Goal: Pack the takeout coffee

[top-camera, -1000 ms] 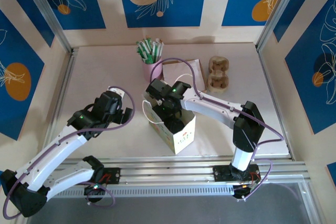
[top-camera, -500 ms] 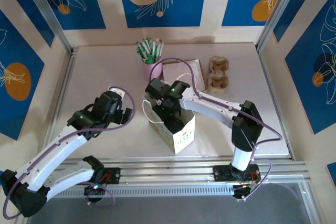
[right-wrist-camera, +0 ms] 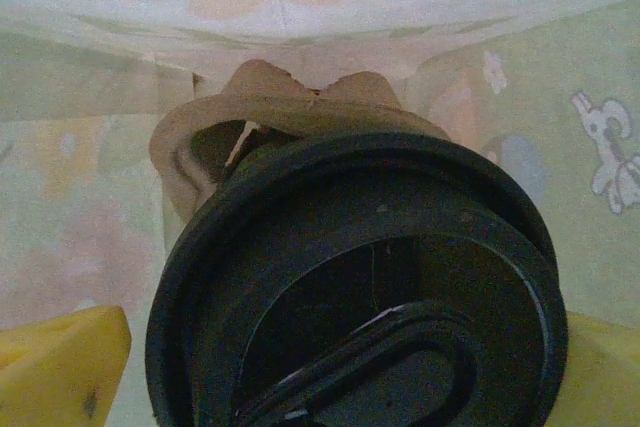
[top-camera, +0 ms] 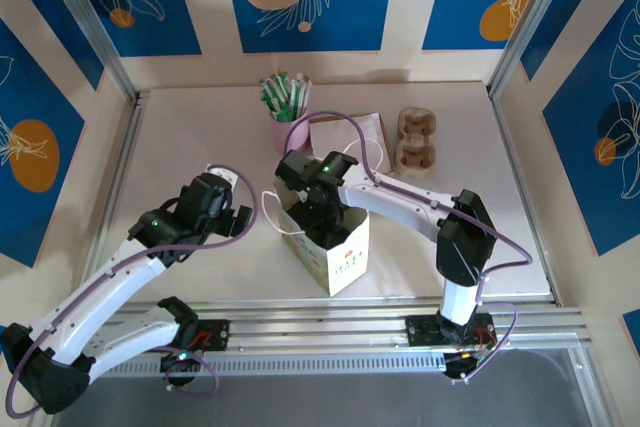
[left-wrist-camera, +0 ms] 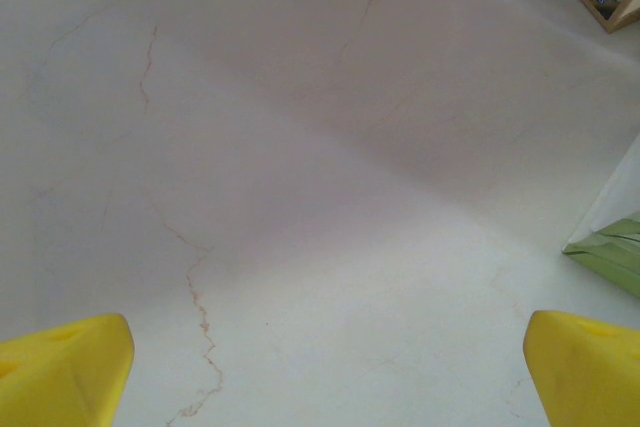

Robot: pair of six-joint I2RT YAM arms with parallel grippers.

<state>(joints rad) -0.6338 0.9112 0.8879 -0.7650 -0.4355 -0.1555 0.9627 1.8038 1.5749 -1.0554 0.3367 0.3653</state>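
Note:
The takeout coffee sits inside the paper bag (top-camera: 338,255), near the middle of the table. Its round black lid (right-wrist-camera: 360,287) is close under the right wrist camera, and the cup's body is hidden below it. My right gripper (top-camera: 318,213) reaches down into the bag's mouth. In the right wrist view the right gripper (right-wrist-camera: 350,357) is open, its yellow fingers (right-wrist-camera: 60,367) wide on either side of the lid, with a thin gap on the left. My left gripper (top-camera: 236,217) hangs open left of the bag. Bare table shows under the left gripper (left-wrist-camera: 330,367).
A brown cardboard piece (right-wrist-camera: 250,112) lies behind the lid, against the bag's printed inner wall (right-wrist-camera: 520,77). A pink cup of sticks (top-camera: 288,127) stands at the back, beside a white sheet (top-camera: 348,133) and wooden pieces (top-camera: 415,142). The bag's corner (left-wrist-camera: 610,252) is right of my left gripper.
The right gripper's fingers have spread wider inside the bag. Its wrist and the bag have shifted slightly left. The left arm has stayed still.

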